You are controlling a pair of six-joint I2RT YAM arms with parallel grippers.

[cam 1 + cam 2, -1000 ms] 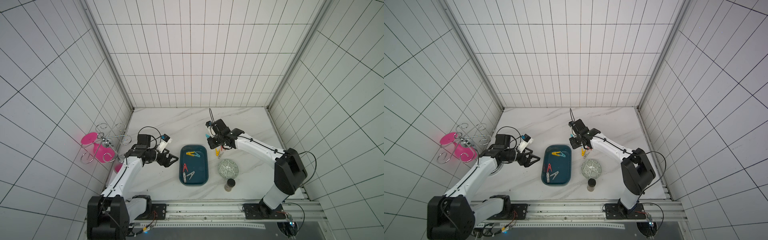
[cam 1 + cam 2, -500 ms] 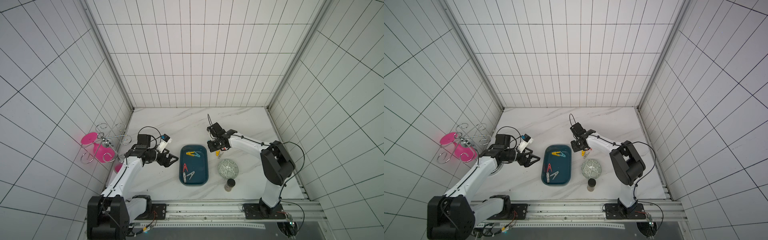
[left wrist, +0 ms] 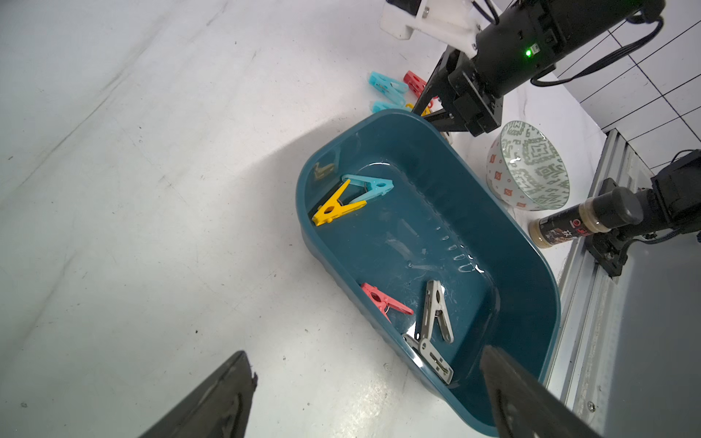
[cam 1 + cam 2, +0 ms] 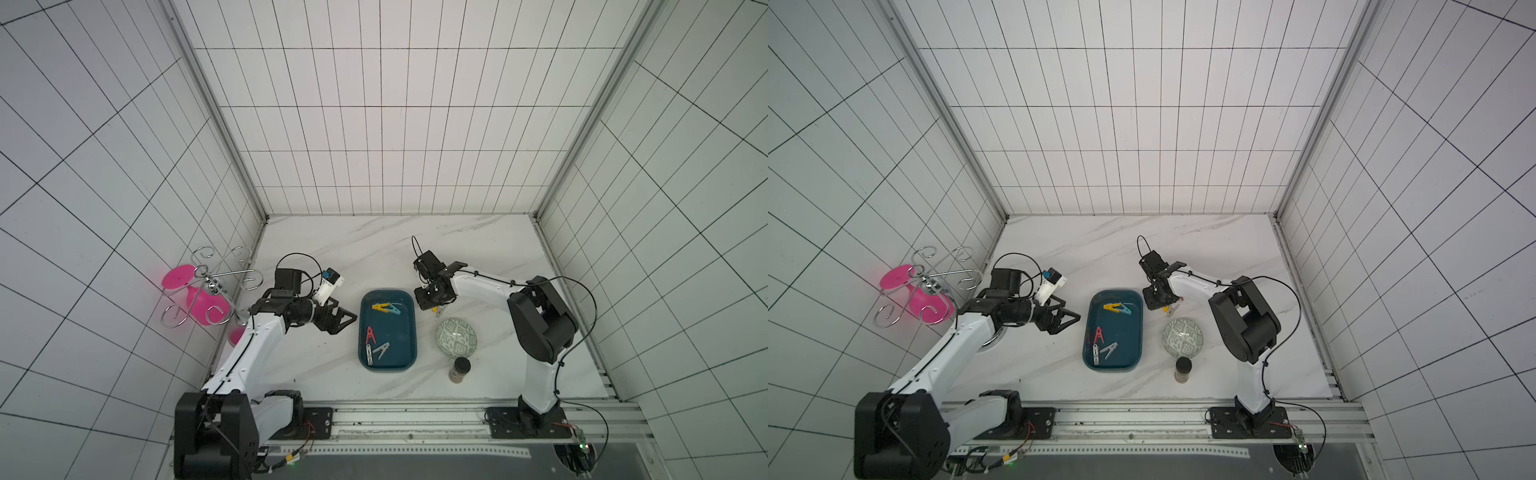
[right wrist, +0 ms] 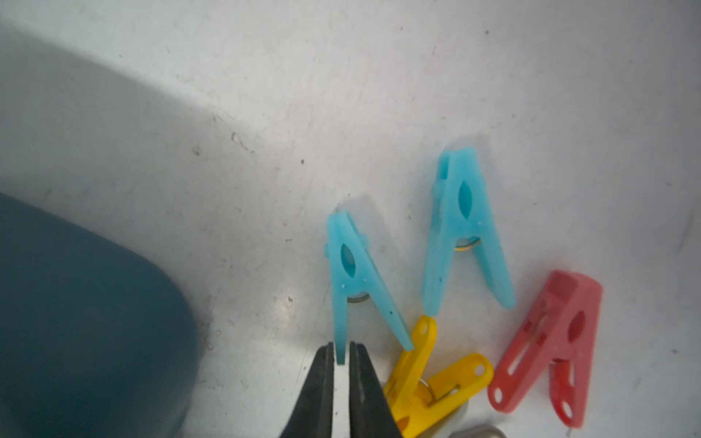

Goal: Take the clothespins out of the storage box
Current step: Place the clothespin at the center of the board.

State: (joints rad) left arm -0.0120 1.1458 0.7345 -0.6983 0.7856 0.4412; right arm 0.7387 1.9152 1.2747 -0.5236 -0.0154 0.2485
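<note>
Low in frame, my right claw [image 5: 341, 347] brackets a light blue clothespin's [image 5: 356, 282] leg on the desk [image 5: 341, 94]; whether pinching, I cannot tell; my left claw [image 4: 345, 325] is spread.

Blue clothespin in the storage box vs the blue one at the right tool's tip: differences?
The boxed blue pin lies inside the storage box, against a yellow pin; the tabletop blue pin lies outside it, one leg between the right tool's fingers. Both: light blue, A-shaped, lying flat.

Glossy plastic storage box [image 3: 417, 242], smooth matt plastic clothespins [image 5: 461, 223] — table [image 4: 374, 249] smooth, marble-patterned, lightly scuffed.
</note>
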